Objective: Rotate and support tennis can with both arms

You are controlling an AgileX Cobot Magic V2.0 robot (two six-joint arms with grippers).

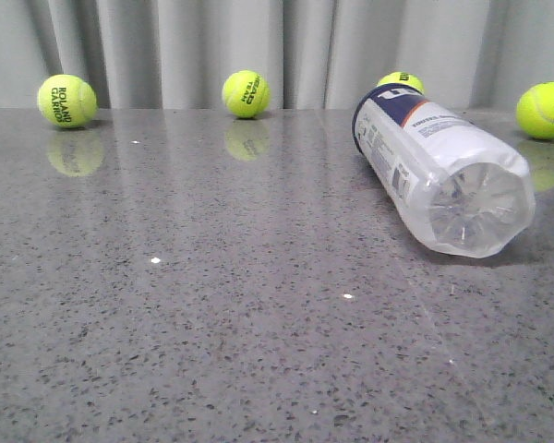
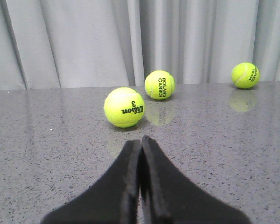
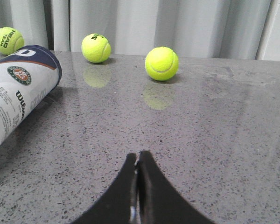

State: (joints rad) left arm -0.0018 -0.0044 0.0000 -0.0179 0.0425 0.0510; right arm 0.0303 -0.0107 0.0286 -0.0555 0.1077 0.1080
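The tennis can (image 1: 439, 171) lies on its side on the grey table at the right. Its ridged clear base faces the camera and its navy end points to the back. It also shows in the right wrist view (image 3: 16, 95), with the round emblem and navy panel. Neither gripper shows in the front view. My left gripper (image 2: 140, 142) is shut and empty, low over the table, far from the can. My right gripper (image 3: 138, 156) is shut and empty, with the can off to one side and ahead of it.
Several yellow-green tennis balls lie along the back by the grey curtain: one at far left (image 1: 66, 101), one at the middle (image 1: 246, 93), one behind the can (image 1: 400, 83), one at far right (image 1: 545, 111). A Wilson ball (image 2: 124, 107) lies just ahead of my left gripper.
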